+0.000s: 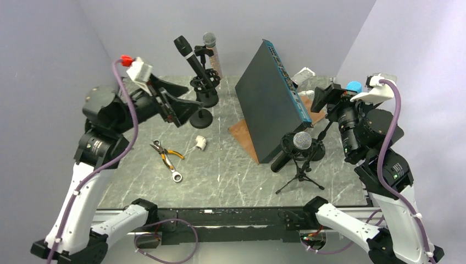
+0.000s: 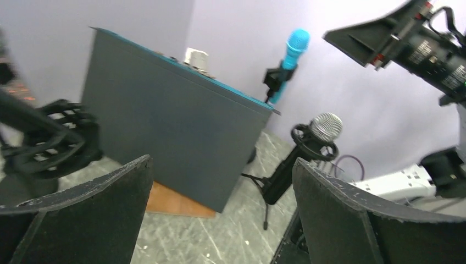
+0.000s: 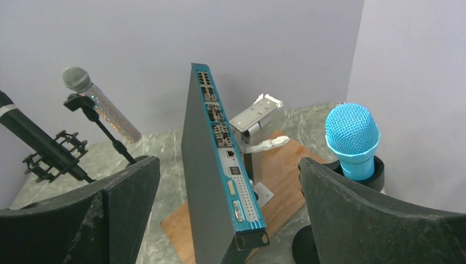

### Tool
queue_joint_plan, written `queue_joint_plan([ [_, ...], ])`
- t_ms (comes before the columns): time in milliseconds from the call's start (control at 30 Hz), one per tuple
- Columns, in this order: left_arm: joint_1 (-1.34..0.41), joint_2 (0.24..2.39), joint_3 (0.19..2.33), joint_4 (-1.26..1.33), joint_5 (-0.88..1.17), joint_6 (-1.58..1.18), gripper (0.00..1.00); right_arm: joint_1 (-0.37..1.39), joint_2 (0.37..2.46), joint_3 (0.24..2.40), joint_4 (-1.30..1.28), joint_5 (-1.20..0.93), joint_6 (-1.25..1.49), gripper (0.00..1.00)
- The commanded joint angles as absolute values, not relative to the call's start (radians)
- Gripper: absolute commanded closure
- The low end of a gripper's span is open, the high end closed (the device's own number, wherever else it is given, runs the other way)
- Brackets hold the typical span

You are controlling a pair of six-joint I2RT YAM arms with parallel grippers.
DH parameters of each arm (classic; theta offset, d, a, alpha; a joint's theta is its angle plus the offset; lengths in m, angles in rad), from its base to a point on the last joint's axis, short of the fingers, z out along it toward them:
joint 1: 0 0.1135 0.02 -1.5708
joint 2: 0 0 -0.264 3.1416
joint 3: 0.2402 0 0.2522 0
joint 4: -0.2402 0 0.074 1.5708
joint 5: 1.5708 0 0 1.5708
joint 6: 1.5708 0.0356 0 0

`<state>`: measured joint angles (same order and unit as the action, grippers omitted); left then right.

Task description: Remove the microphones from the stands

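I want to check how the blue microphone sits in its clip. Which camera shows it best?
Left wrist: the blue microphone shows head to handle, with its black clip. Right wrist gives only its head, close up; top external shows just its blue top.

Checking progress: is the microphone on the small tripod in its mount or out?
In: the microphone sits through the ring atop the tripod stand, tilted, head up.

Even diffuse overhead light, moderately bright. Soft faint shadows on table [image 1: 231, 170]. Top view sharp. Left wrist view tilted, smeared, worst at left edge. Right wrist view crisp.
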<state>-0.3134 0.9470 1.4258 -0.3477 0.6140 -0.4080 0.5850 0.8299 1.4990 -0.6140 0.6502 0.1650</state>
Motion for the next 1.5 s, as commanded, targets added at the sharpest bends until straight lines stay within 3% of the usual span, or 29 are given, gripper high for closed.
queue_joint_plan([
  [0, -0.493, 0.994, 1.417, -0.287, 0.500, -0.339, 0.01, 0.583, 0.816, 1.471, -0.617, 0.687, 0.179, 0.00],
  [200, -0.801, 1.112, 1.424, -0.254, 0.299, -0.221, 0.01, 0.583, 0.724, 1.371, -0.553, 0.667, 0.165, 0.00],
  [567, -1.196, 1.318, 1.404, -0.024, 0.091, -0.042, 0.01, 0.583, 0.586, 1.275, -0.499, 0.559, 0.127, 0.00],
  [900, -1.247, 1.497, 1.544, 0.045, 0.070, -0.093, 0.01, 0.583, 0.483, 1.227, -0.468, 0.568, 0.083, 0.00],
  [1100, -1.249, 1.602, 1.670, -0.023, 0.112, -0.107, 0.07, 0.583, 0.445, 1.218, -0.465, 0.563, 0.056, 0.00],
  [1467, -1.256, 1.649, 1.692, -0.035, 0.089, -0.137, 0.10, 0.584, 0.408, 1.212, -0.465, 0.518, 0.052, 0.00],
])
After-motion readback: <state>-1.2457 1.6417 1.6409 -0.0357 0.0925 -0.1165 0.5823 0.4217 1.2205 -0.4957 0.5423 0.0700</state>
